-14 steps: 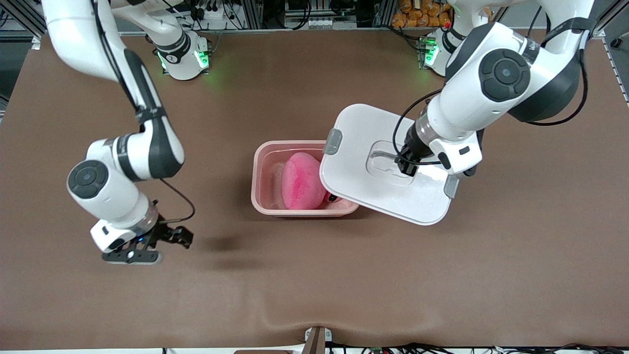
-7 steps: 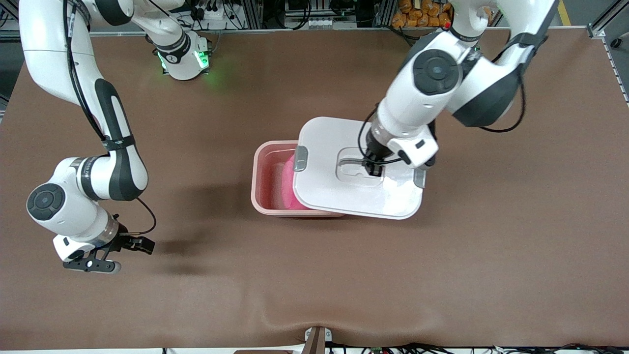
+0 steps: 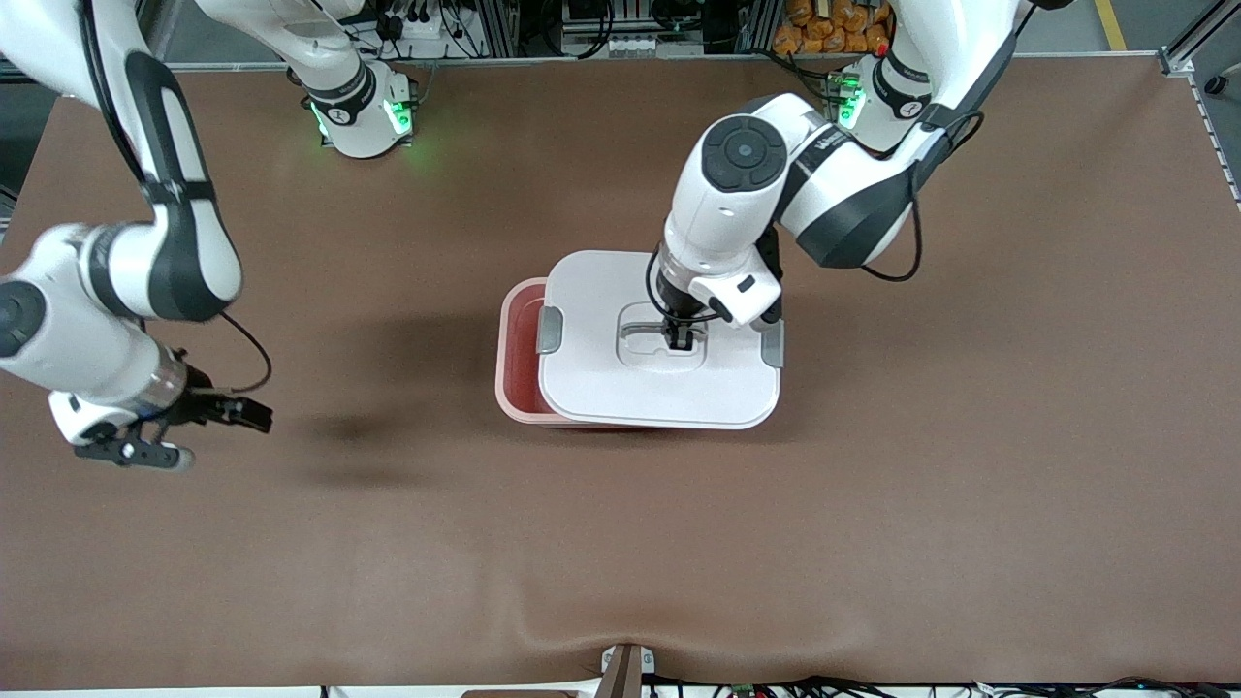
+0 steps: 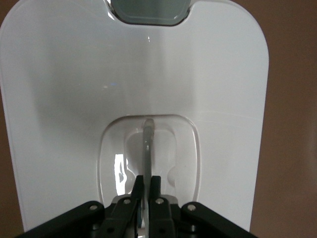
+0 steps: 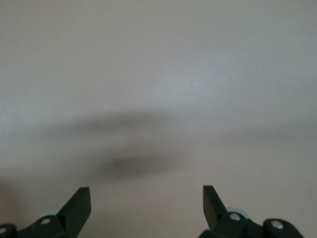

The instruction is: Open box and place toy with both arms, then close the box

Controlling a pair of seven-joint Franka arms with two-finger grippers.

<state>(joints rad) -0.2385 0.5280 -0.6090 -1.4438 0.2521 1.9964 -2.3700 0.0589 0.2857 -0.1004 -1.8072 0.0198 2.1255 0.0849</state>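
front view; one box (image 3: 516, 361); one lid (image 3: 659, 373), left end effector (image 3: 683, 339) grasping handle (image 3: 644, 329); right end effector (image 3: 184, 431) released

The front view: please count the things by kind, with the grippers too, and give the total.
Box tubs: 1, pink box, mostly covered.
Lids: 1, white lid, carried over the box by its handle.
Grey side clips: 2.
Grippers: 2, left gripper shut on the handle, right gripper open over bare table.
Toys in sight: 0.
Total: 6.

Left tool (image 4: 146, 186) pinches the handle (image 4: 147, 148) — apparently lowering the lid (image 4: 64, 99).
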